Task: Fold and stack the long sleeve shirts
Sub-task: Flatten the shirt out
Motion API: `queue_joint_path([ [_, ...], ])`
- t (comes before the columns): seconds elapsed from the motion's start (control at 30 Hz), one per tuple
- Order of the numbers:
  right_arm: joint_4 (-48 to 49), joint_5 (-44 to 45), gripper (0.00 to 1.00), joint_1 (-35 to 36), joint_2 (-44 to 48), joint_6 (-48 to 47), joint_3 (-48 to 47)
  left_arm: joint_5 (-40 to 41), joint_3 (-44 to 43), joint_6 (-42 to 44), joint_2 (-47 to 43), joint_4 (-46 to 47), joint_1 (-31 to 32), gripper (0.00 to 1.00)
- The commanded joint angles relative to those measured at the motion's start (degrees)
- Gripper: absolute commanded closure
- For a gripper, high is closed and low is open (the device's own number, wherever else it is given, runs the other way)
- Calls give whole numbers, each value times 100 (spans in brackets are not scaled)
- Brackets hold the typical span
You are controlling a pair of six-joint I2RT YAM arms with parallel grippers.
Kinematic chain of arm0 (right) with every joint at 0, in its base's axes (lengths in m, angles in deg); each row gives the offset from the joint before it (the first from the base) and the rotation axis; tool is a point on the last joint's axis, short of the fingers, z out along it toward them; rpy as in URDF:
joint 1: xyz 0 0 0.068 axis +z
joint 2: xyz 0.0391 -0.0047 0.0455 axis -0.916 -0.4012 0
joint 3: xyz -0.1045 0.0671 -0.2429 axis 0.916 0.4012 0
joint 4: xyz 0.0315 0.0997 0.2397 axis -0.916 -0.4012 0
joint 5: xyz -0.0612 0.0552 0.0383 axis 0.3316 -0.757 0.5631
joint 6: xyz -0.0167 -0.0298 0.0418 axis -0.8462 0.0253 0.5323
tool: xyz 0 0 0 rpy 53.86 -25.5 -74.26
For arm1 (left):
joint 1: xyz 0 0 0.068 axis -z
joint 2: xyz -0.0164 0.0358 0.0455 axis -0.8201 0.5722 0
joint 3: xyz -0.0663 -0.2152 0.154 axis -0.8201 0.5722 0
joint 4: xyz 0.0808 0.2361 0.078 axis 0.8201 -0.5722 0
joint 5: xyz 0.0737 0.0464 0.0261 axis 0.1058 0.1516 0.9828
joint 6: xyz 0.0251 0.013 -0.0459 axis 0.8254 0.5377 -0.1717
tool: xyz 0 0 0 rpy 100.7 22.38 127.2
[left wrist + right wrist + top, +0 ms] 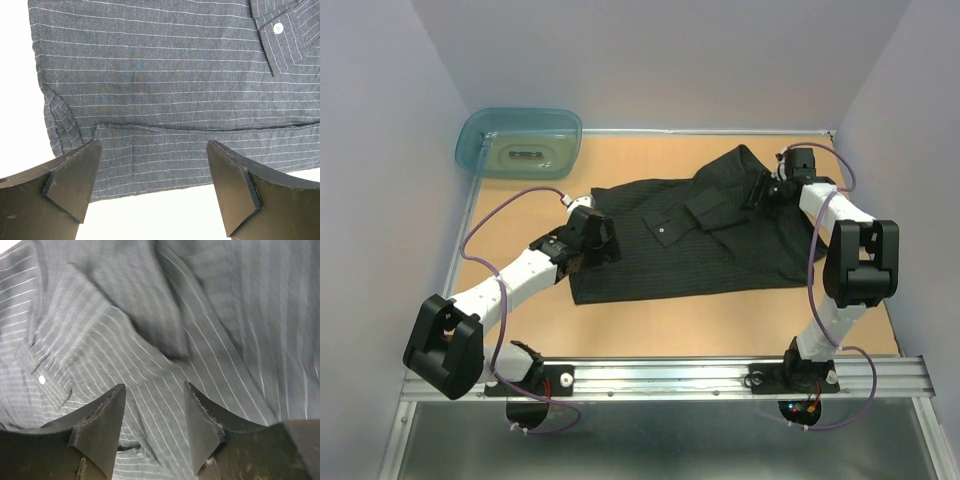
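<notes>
On the table (650, 330), the long sleeve shirt (690, 235) lies spread across the middle. Its near half is flat, and its far right part is heaped in loose folds. My left claw (152, 150) hangs released, jaws wide, just above the hem at the shirt's near left corner, touching nothing. My right claw (155, 390) is low over the bunched cloth at the far right. Its jaws stand partway apart astride a ridge of fabric, and I see no cloth pinched between them.

I think the danger is on the right. The layers there overlap, so a bite could take one ply or several, and a pull would then drag the whole heap rather than turn a clean fold. On the left, the hem lies doubled under my jaws. If I catch only the upper layer, that edge would peel open and leave the corner crooked.

At the far left corner sits a teal tub (520, 113), well apart from the shirt. Something small and dark lies in it, and I cannot tell what.
</notes>
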Motion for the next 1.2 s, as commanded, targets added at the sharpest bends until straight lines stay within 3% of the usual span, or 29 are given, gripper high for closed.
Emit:
queue_joint_path([
  [0.0,579,-796,44,48,-204,-1277,-671,-36,71,53,-152,19,36,1],
  [0.47,596,-1947,44,356,-1496,-2369,-1893,-18,62,194,-20,19,45,1],
  [1.0,588,-1729,43,550,-2243,-2633,-2333,-71,141,168,60,1,45,1],
  [1.17,588,-1218,37,567,-2252,-2721,-2315,-80,168,168,51,19,45,1],
])
